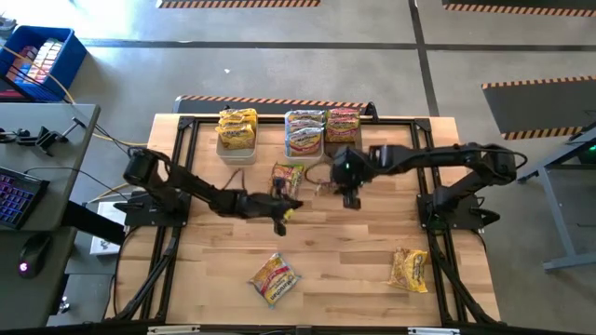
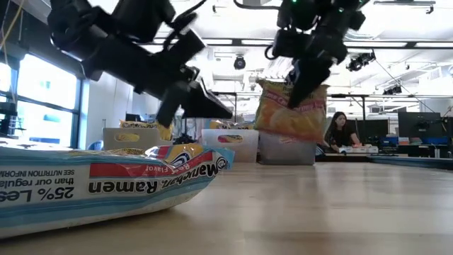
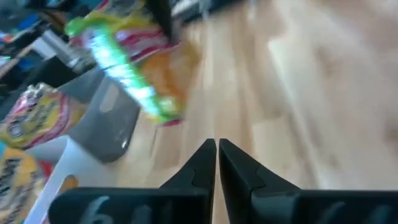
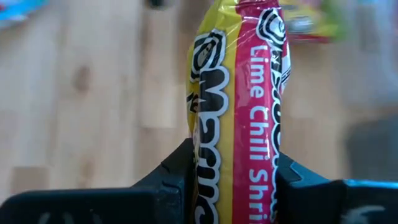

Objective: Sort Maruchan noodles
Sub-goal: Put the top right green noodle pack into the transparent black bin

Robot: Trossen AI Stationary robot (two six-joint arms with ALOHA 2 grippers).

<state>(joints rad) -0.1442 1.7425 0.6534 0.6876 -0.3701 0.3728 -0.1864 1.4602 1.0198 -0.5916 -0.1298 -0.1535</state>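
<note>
My right gripper (image 1: 346,194) hangs over the table's middle, shut on a yellow and red Maruchan noodle packet (image 2: 290,113), the "Lime Chili Shrimp" kind (image 4: 239,93). My left gripper (image 1: 282,221) is shut and empty just left of it, near the table (image 3: 216,155). A green-edged packet (image 1: 287,179) lies flat between the two grippers and the bins. Two more packets (image 1: 275,279) (image 1: 410,270) lie flat near the front edge. The nearer one fills the low view's left side (image 2: 106,184). My right gripper pinches the packet between its two fingers, one on each flat face (image 4: 236,174). The fingers come from above, slanting down, onto its upper part (image 2: 301,92). The packet hangs below them, edge toward the wrist camera, clear of the table.
Three bins stand in a row at the far edge. They are a clear one with yellow packets (image 1: 237,130), a middle one with blue-edged packets (image 1: 304,132) and a dark one (image 1: 343,126). Bare wood lies at the centre front. A person sits far behind the table (image 2: 341,131).
</note>
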